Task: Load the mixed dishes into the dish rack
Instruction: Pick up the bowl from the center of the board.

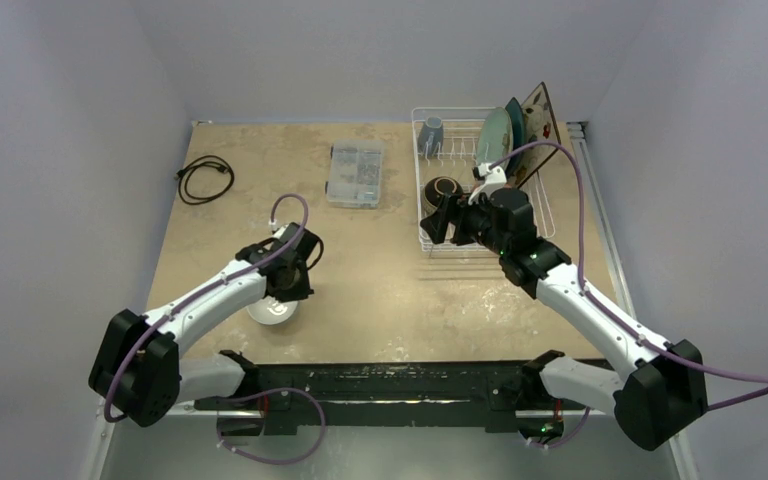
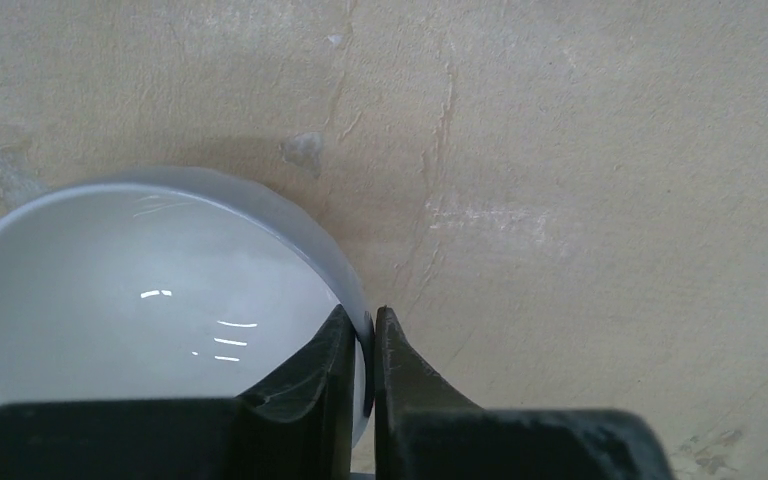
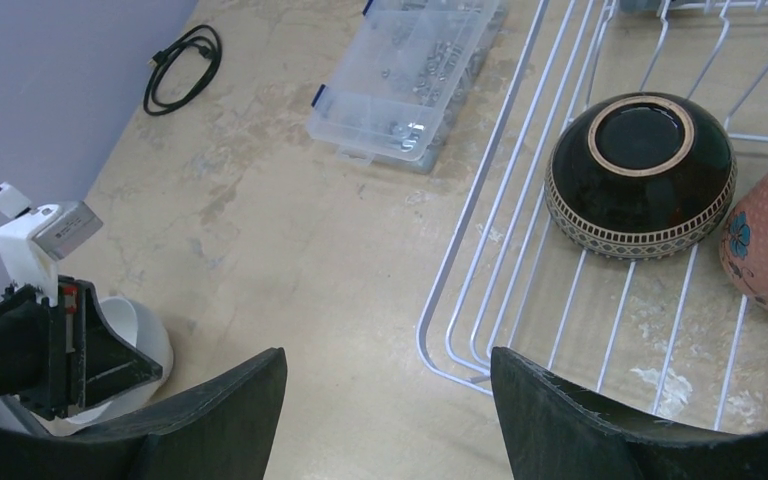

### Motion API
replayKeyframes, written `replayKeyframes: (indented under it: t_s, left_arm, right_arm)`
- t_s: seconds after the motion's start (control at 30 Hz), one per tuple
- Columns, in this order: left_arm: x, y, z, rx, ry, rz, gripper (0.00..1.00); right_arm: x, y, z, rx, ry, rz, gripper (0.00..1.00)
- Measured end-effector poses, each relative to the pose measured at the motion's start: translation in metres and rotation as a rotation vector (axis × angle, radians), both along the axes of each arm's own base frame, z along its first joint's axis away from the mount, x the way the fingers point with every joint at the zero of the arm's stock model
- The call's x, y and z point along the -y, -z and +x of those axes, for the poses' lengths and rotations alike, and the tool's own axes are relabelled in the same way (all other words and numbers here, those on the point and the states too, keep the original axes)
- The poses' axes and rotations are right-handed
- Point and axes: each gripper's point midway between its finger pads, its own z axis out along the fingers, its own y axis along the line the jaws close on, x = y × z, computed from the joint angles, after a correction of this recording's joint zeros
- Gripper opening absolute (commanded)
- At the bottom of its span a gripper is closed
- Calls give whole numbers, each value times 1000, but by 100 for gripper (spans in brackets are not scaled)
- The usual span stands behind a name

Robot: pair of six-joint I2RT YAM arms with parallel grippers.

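White bowl [image 2: 140,290] sits on the worktop [image 2: 580,200], apart from the dish rack [image 3: 472,200], its rim pinched between the nearly closed left end effector [image 2: 362,328], while the right end effector [image 3: 388,358] hangs wide open, empty, beside the rack's near corner.

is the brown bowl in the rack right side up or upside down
Upside down: the brown bowl sits rim-down on the wires of the dish rack, with its foot ring facing up.
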Motion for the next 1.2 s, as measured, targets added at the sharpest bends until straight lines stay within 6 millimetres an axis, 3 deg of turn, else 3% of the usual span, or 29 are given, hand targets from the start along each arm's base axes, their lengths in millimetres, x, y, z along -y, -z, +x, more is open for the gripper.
replayKeyframes:
  t_s: [0.13,0.3,0.43,0.53,0.67,0.83,1.0,1.2]
  left_arm:
    - [-1,-9,-2,25,9,-13,0]
    - [20,-39,-2,88,77,-155,0]
    - [59,-87,8,148,156,-396,0]
    - [88,-135,24,208,220,-615,0]
    - [104,-190,57,257,259,-800,0]
    - [119,-231,93,309,347,-909,0]
    - [135,-230,96,295,428,-1018,0]
    - [136,-198,88,222,390,-1047,0]
  right_arm:
    - [-1,2,-2,2,-11,6,75]
    - [-4,5,-4,-9,-26,9,76]
    - [-9,4,-7,-13,-49,24,78]
    - [-19,7,-14,-15,-80,33,78]
    - [-42,16,-26,-44,-141,40,79]
    - [-63,17,-40,-50,-193,48,82]
    - [-79,7,-48,8,-221,73,98]
    - [-111,-13,-61,109,-258,126,99]
